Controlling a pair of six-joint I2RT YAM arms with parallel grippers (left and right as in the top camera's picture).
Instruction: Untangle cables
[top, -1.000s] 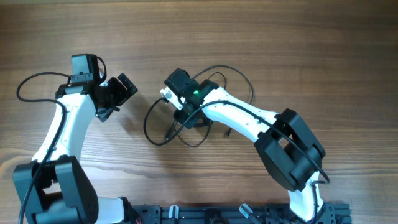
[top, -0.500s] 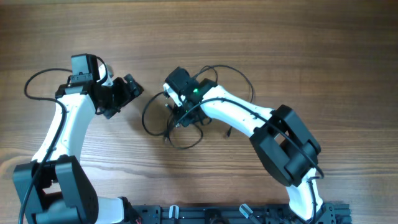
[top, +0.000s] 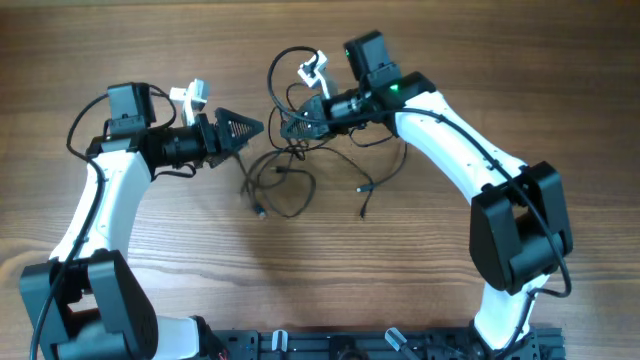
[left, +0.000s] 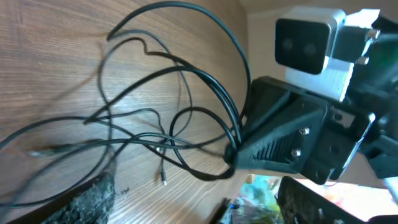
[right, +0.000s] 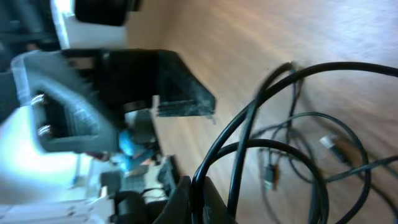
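Pinches a few strands of the cables (top: 285, 170) in the right gripper (top: 296, 124), jaws together on them, seemingly lifted a little so the loops sag open instead of lying piled. Points the left gripper (top: 245, 128) at those strands from just beside, fingers (left: 93, 198) apart and on nothing, probably placed to take a second hold and draw one cord clear. Leaves the rest of the tangle on the table (top: 450, 40) between the arms, plug ends (top: 262, 211) trailing toward the near side. Shows no container anywhere, so nothing to report inside one.
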